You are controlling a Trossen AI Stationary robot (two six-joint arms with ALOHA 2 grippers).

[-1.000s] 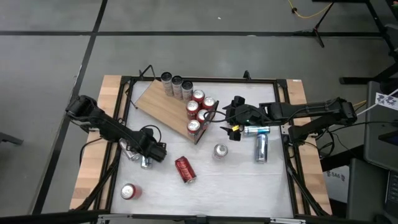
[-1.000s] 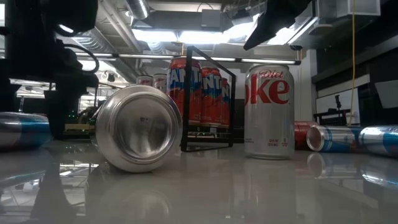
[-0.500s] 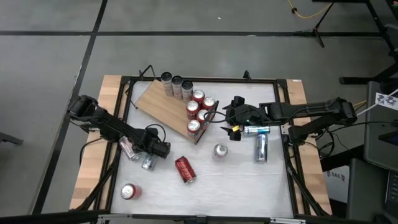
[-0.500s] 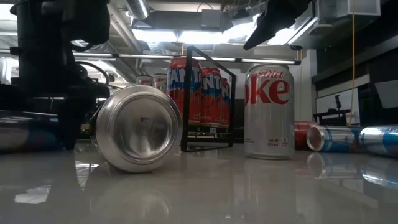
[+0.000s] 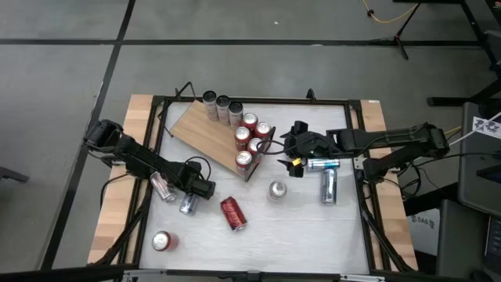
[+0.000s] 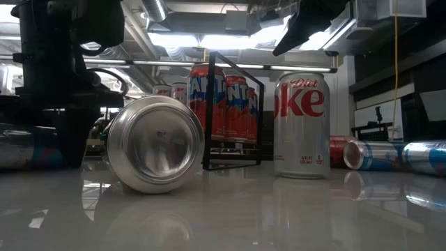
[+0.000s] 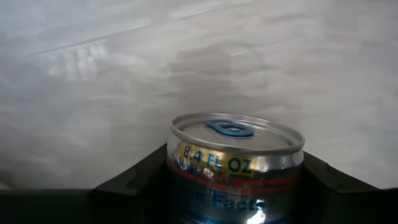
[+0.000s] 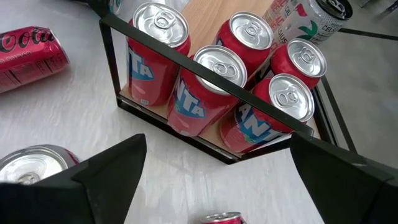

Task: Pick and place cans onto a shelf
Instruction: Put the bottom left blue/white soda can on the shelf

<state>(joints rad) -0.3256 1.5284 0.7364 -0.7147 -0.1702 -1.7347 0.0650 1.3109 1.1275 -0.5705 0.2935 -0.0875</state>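
A slim blue-and-silver can (image 7: 235, 163) lies on its side on the white table, at the left in the high view (image 5: 188, 205). My left gripper (image 5: 196, 189) points straight down over it, shut on it. The wooden shelf (image 5: 205, 129) lies at the far middle. Several red cans (image 8: 214, 74) stand at its black-framed end and slim cans (image 5: 222, 107) at its far edge. My right gripper (image 5: 296, 153) hangs open above the table, right of the shelf, holding nothing. My left gripper pinches the lying can's round sides (image 7: 177, 180) between its two fingers, close to the can's top end (image 7: 231, 130). The fingers (image 7: 134, 183) come from above, pointing down, and lie across the can. The can rests on the table.
Another slim can (image 5: 162, 187) lies just left of the held one. A red can (image 5: 233, 213) lies near the middle, another (image 5: 162, 240) at the near left. A silver can (image 5: 277, 189) stands upright. Two blue-and-silver cans (image 5: 325, 176) lie at the right.
My left gripper has come down and a little toward the table's right edge over the lying slim can, turning slightly about its own axis. The can has shifted a little to the right.
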